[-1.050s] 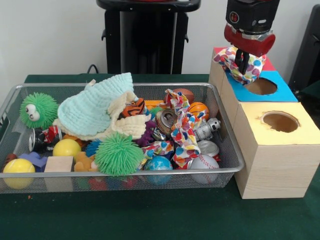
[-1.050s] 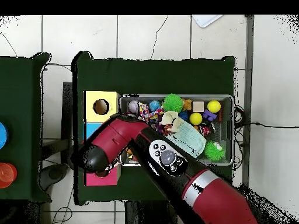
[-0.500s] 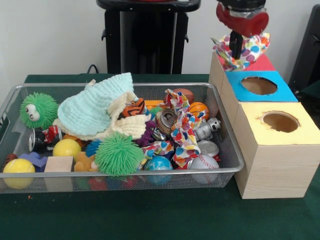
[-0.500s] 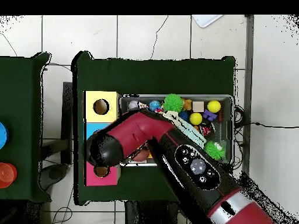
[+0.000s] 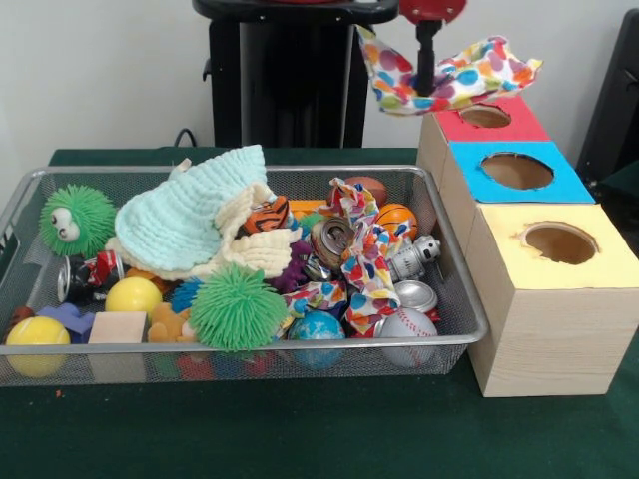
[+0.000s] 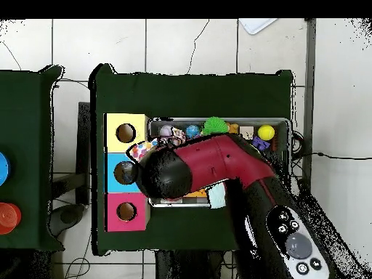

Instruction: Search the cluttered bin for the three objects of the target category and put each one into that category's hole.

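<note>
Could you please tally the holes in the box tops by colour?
Red hole: 1
Blue hole: 1
Yellow hole: 1
Total: 3

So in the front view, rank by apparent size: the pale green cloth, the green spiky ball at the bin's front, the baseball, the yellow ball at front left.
1. pale green cloth
2. green spiky ball
3. baseball and yellow ball: look alike, unranked.
</note>
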`<state>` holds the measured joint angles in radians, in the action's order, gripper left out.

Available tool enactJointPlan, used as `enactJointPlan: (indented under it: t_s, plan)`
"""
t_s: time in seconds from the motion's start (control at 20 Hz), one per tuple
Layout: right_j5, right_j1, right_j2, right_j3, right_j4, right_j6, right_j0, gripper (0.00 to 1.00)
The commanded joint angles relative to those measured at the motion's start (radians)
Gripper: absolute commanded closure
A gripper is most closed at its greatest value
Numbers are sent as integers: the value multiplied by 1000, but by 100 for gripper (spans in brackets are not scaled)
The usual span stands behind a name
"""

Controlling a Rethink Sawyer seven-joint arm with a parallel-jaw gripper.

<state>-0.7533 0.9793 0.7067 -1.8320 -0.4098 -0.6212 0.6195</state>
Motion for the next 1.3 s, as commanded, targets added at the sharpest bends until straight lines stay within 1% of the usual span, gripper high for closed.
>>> enactJointPlan:
  t_s: [0.05, 0.1, 0.15, 0.25, 0.3, 0.35, 0.45, 0.5, 0.55, 0.6, 0.65, 0.7, 0.75, 0.85, 1.0, 1.05, 1.1, 1.15, 1.3]
  plan:
    - [39, 6, -273, 80, 69, -583, -36, 100]
    - [68, -2, -310, 91, 65, -638, -48, 100]
    - [55, -23, -338, 108, 85, -687, -55, 100]
    - [72, -31, -379, 104, 126, -762, -52, 100]
    - [46, -48, -419, 126, 102, -807, -74, 100]
    - [47, -55, -424, 120, 119, -816, -70, 100]
    - [65, -84, -437, 130, 131, -836, -64, 100]
    - [67, -95, -417, 117, 157, -822, -46, 100]
    - [72, -110, -405, 122, 169, -801, -13, 100]
    - [63, -118, -412, 129, 167, -812, -12, 100]
    - [56, -136, -423, 159, 150, -815, -9, 100]
    - [57, -139, -432, 171, 138, -824, -8, 100]
    - [27, -148, -436, 197, 127, -815, -2, 100]
    - [19, -165, -409, 227, 113, -749, 32, 100]
    - [19, -213, -397, 271, 88, -685, 65, 100]
    - [3, -229, -388, 286, 86, -660, 74, 100]
    - [13, -235, -368, 284, 88, -630, 92, 100]
    - [-24, -245, -362, 300, 76, -609, 94, 0]
    - [-38, -254, -339, 307, 78, -569, 116, 0]
